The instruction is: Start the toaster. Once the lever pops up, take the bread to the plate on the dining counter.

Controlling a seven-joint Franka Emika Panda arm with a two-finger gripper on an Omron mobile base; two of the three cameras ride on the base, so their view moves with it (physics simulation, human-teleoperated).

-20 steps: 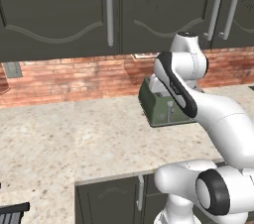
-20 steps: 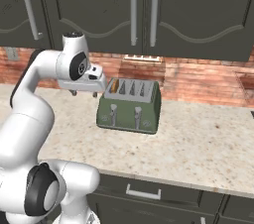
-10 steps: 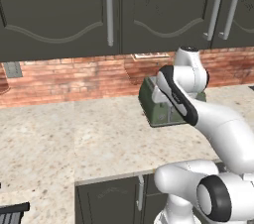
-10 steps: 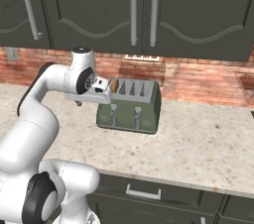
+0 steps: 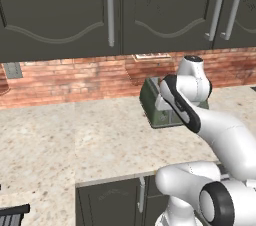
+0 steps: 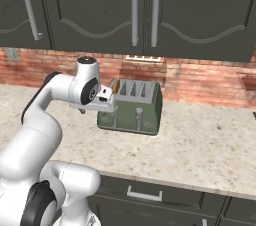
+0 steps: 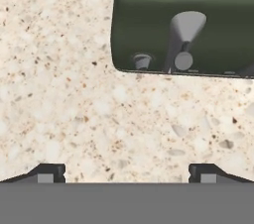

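Observation:
The dark olive-green toaster (image 6: 134, 107) stands on the wall counter against the brick backsplash, and its left end (image 5: 152, 104) peeks out from behind my arm. A brown edge of the bread (image 6: 116, 86) sticks up from its leftmost slot. My gripper (image 7: 126, 174) is open and points down at the counter just in front of the toaster, holding nothing. Ahead of it are the toaster's green face (image 7: 149, 25), a pale lever (image 7: 187, 24) and a small round knob (image 7: 142, 61). My hand (image 6: 104, 100) sits at the toaster's front left corner. The plate and the dining counter are out of view.
Dark wall cabinets (image 6: 135, 10) hang low above the toaster. The speckled beige counter (image 6: 200, 145) stretches to both sides, with its front edge (image 5: 110, 180) near the base. A wall outlet (image 5: 13, 70) is at the far left.
My arm has swung toward the toaster and the hand has dropped lower, from beside its top down to its front face. The gripper stays open.

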